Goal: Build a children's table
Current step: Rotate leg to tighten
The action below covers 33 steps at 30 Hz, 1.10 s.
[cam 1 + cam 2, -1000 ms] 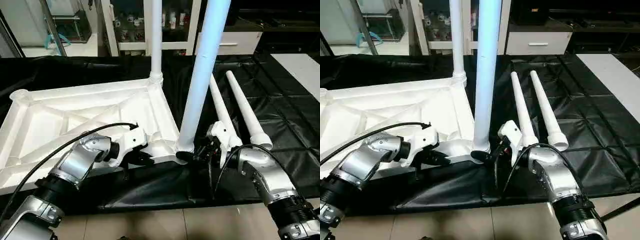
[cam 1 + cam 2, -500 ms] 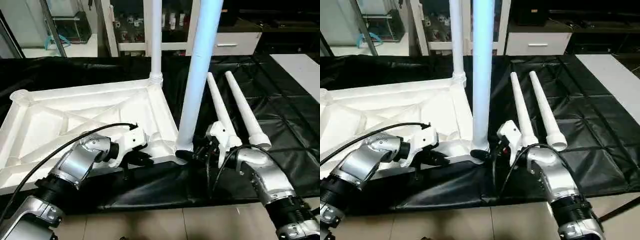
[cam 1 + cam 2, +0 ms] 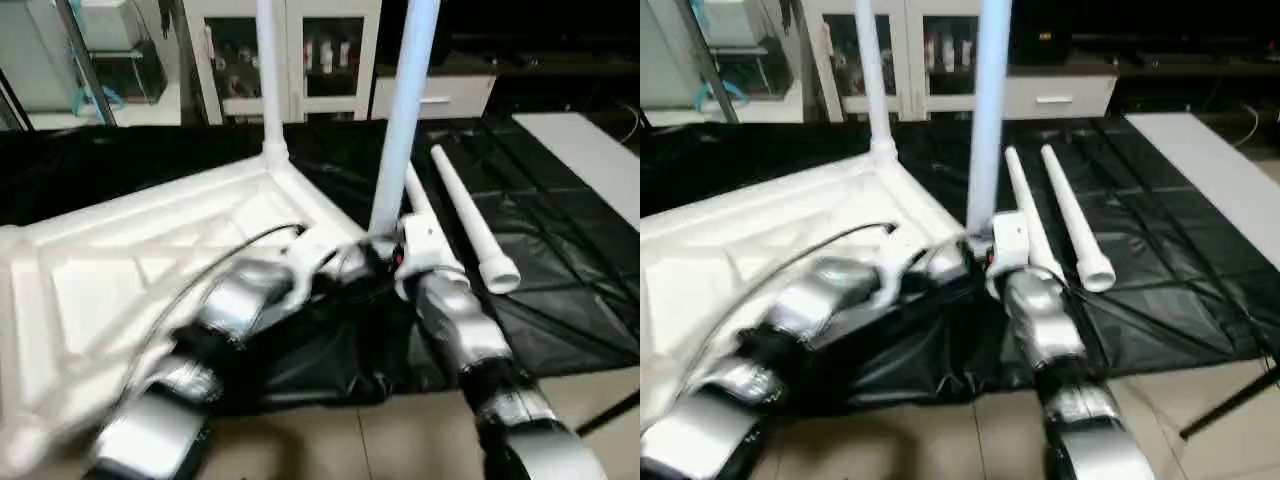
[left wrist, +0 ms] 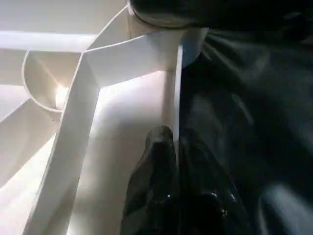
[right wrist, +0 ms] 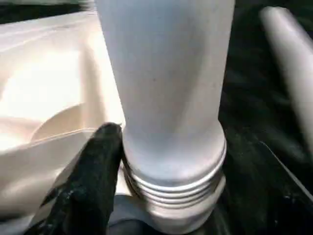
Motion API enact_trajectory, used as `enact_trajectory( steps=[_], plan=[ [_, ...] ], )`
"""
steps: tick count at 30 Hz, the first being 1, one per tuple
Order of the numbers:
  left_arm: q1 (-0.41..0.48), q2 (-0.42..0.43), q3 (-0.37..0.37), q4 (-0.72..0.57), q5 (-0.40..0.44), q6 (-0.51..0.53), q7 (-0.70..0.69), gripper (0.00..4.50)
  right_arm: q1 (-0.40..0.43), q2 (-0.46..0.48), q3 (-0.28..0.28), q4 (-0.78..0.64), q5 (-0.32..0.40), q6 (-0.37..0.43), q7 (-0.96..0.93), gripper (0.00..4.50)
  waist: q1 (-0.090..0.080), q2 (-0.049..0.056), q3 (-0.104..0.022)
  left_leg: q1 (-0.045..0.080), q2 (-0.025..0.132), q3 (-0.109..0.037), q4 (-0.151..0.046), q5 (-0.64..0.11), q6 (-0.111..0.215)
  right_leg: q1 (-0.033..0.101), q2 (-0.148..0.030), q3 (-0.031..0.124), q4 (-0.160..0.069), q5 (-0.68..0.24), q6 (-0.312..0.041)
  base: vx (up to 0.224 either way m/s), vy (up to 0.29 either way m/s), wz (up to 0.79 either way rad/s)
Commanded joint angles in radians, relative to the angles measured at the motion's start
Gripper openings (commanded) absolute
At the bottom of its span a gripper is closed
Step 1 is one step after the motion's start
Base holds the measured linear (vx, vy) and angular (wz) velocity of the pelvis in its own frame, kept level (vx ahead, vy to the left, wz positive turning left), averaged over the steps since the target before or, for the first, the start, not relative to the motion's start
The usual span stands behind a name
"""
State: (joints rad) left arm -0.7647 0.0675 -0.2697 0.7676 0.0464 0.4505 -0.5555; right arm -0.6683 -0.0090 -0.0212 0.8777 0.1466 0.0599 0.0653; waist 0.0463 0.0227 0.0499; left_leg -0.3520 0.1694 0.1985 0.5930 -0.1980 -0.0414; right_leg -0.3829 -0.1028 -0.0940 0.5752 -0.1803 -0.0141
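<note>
**Second leg standing at near corner socket; both grippers working at its base**

The tabletop [image 3: 150, 250] is lying underside up on the black-covered work table [image 3: 560, 260]. One leg [image 3: 268, 70] is already standing in the far corner socket. A second leg [image 3: 405, 110] is being held with its long axis close to vertical, its ribbed foot at the near corner socket [image 5: 176, 205] and directly ahead of the right gripper [image 3: 385, 262].

The right gripper's jaws are being kept spread around the leg's base; one black finger [image 5: 98, 166] is seen pressing against its side, the other is on the other side of the tube. The left gripper [image 4: 173, 161] is being kept pinched tight on the thin rim wall [image 4: 177, 98] of the tabletop, just beside that same socket.

Whether the ribbed foot is fully seated cannot be told. The right arm is judged the nearer to the leg; the coming move is judged to depend on the leg's axis being kept in line with the socket while the tabletop is being steadied by the left. Two spare legs [image 3: 470, 215] are lying side by side beyond the right arm.
</note>
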Motion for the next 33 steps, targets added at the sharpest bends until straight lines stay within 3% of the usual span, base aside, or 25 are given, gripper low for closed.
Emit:
enact_trajectory(
  steps=[1, 4, 6, 7, 8, 9, 11, 13, 15, 17, 19, 20, 21, 23, 26, 30, 31, 33],
  plan=[
    [-0.034, -0.002, 0.068, 0.061, 0.015, -0.031, 0.164, 0.0, 0.004, 0.03, -0.007, 0.082, -0.005, -0.008, -0.076, 2.74, -0.002, -0.003, -0.052, 0.027, 0.053, -0.046, -0.088, -0.449, -0.036, 0.012, -0.067, 0.038, -0.098, -0.484, -0.119, 0.0, 0.0, 0.0],
    [-0.038, -0.003, 0.064, 0.068, 0.023, -0.039, 0.165, 0.0, -0.011, 0.05, -0.037, 0.104, 0.02, -0.059, -0.048, 2.74, 0.005, -0.007, -0.056, 0.016, 0.055, -0.042, -0.09, -0.406, -0.01, 0.017, -0.071, 0.044, -0.089, -0.416, -0.134, 0.0, 0.0, 0.0],
    [-0.032, 0.008, 0.055, 0.065, 0.026, -0.049, 0.139, 0.0, -0.017, 0.057, -0.046, 0.108, 0.017, -0.111, -0.028, 2.74, 0.009, -0.004, -0.057, 0.01, 0.058, -0.041, -0.092, -0.37, -0.002, 0.022, -0.071, 0.046, -0.081, -0.36, -0.152, 0.0, 0.0, 0.0],
    [-0.032, 0.008, 0.055, 0.065, 0.026, -0.049, 0.139, 0.0, -0.017, 0.057, -0.046, 0.108, 0.017, -0.111, -0.028, 3.09, 0.011, -0.004, -0.059, 0.01, 0.059, -0.038, -0.092, -0.347, 0.001, 0.021, -0.07, 0.048, -0.075, -0.316, -0.169, 0.0, 0.0, 0.0],
    [-0.027, 0.019, 0.048, 0.067, 0.026, -0.062, 0.114, 0.0, -0.019, 0.057, -0.045, 0.103, 0.016, -0.137, -0.005, 3.09, 0.012, -0.005, -0.059, 0.01, 0.059, -0.037, -0.091, -0.34, 0.004, 0.022, -0.068, 0.049, -0.074, -0.303, -0.176, 0.0, 0.0, 0.0],
    [-0.011, 0.036, 0.044, 0.052, 0.02, -0.076, 0.073, 0.0, -0.015, 0.048, -0.039, 0.085, 0.011, -0.154, 0.016, 3.3, 0.014, 0.001, -0.059, 0.011, 0.057, -0.035, -0.09, -0.339, 0.01, 0.022, -0.069, 0.049, -0.073, -0.3, -0.184, 0.0, 0.0, 0.0],
    [0.013, 0.07, 0.023, 0.041, 0.019, -0.129, 0.0, 0.0, -0.015, 0.034, -0.037, 0.074, 0.014, -0.183, 0.06, 3.46, 0.016, -0.005, -0.063, 0.004, 0.056, -0.033, -0.088, -0.303, 0.026, 0.029, -0.072, 0.05, -0.069, -0.272, -0.193, 0.0, 0.0, 0.0],
    [0.033, 0.093, 0.007, 0.02, 0.019, -0.148, -0.047, 0.0, -0.004, 0.023, -0.038, 0.046, 0.023, -0.187, 0.091, 3.78, 0.011, -0.008, -0.065, -0.016, 0.058, -0.039, -0.089, -0.24, 0.052, 0.045, -0.076, 0.048, -0.059, -0.251, -0.189, 0.0, 0.0, 0.0],
    [0.081, 0.136, 0.0, -0.048, -0.001, -0.152, -0.136, 0.0, 0.029, -0.015, -0.032, -0.019, 0.017, -0.191, 0.135, 3.86, 0.014, -0.003, -0.068, -0.003, 0.062, -0.032, -0.082, -0.202, 0.062, 0.033, -0.073, 0.05, -0.058, -0.217, -0.207, 0.0, 0.0, 0.0],
    [0.114, 0.163, 0.003, -0.101, -0.026, -0.155, -0.199, 0.0, 0.054, -0.042, -0.02, -0.068, 0.015, -0.183, 0.176, 3.98, 0.017, -0.003, -0.076, -0.01, 0.063, -0.03, -0.074, -0.112, 0.078, 0.04, -0.07, 0.052, -0.036, -0.094, -0.238, 0.058, -0.03, -0.02],
    [0.148, 0.206, -0.01, -0.152, -0.037, -0.164, -0.27, 0.0, 0.09, -0.071, -0.003, -0.141, 0.041, -0.14, 0.275, 4.1, 0.022, -0.001, -0.078, -0.009, 0.059, -0.023, -0.063, -0.038, 0.13, 0.032, -0.062, 0.052, -0.02, 0.04, -0.275, 0.0, 0.0, 0.0],
    [0.157, 0.219, -0.017, -0.163, -0.038, -0.168, -0.29, 0.0, 0.098, -0.079, 0.002, -0.158, 0.049, -0.13, 0.304, 4.1, 0.024, -0.003, -0.077, -0.01, 0.056, -0.022, -0.061, -0.038, 0.142, 0.033, -0.064, 0.052, -0.021, 0.046, -0.277, 0.0, 0.0, 0.0],
    [0.173, 0.244, -0.032, -0.183, -0.039, -0.179, -0.332, 0.0, 0.115, -0.095, 0.011, -0.19, 0.063, -0.11, 0.366, 4.1, 0.025, 0.003, -0.076, -0.012, 0.058, -0.024, -0.061, -0.053, 0.153, 0.035, -0.066, 0.052, -0.022, 0.03, -0.277, 0.0, 0.0, 0.0],
    [0.205, 0.297, -0.062, -0.226, -0.05, -0.203, -0.424, 0.0, 0.158, -0.137, 0.042, -0.272, 0.107, -0.055, 0.539, 4.1, 0.026, 0.003, -0.073, -0.01, 0.062, -0.025, -0.065, -0.093, 0.148, 0.035, -0.064, 0.051, -0.027, -0.028, -0.266, 0.0, 0.0, 0.0],
    [0.236, 0.35, -0.085, -0.293, -0.071, -0.195, -0.529, 0.0, 0.22, -0.219, 0.108, -0.371, 0.143, 0.025, 0.737, 4.1, 0.033, 0.012, -0.066, -0.002, 0.07, -0.025, -0.074, -0.168, 0.105, 0.03, -0.056, 0.052, -0.035, -0.112, -0.251, 0.0, 0.0, 0.0],
    [0.26, 0.383, -0.093, -0.382, -0.099, -0.148, -0.613, 0.0, 0.251, -0.271, 0.13, -0.43, 0.164, 0.082, 0.815, 4.1, 0.04, 0.008, -0.062, 0.003, 0.072, -0.025, -0.083, -0.24, 0.032, 0.025, -0.06, 0.058, -0.044, -0.214, -0.23, 0.0, 0.0, 0.0],
    [0.265, 0.392, -0.096, -0.408, -0.112, -0.133, -0.639, 0.0, 0.258, -0.282, 0.131, -0.453, 0.177, 0.107, 0.838, 4.1, 0.04, 0.004, -0.061, 0.003, 0.07, -0.025, -0.084, -0.248, 0.025, 0.023, -0.06, 0.059, -0.047, -0.231, -0.226, 0.0, 0.0, 0.0],
    [0.269, 0.403, -0.102, -0.43, -0.117, -0.126, -0.66, 0.0, 0.266, -0.301, 0.143, -0.479, 0.187, 0.137, 0.88, 4.1, 0.044, 0.005, -0.061, 0.004, 0.071, -0.026, -0.083, -0.243, 0.025, 0.022, -0.061, 0.061, -0.048, -0.239, -0.218, 0.0, 0.0, 0.0]
  ],
)
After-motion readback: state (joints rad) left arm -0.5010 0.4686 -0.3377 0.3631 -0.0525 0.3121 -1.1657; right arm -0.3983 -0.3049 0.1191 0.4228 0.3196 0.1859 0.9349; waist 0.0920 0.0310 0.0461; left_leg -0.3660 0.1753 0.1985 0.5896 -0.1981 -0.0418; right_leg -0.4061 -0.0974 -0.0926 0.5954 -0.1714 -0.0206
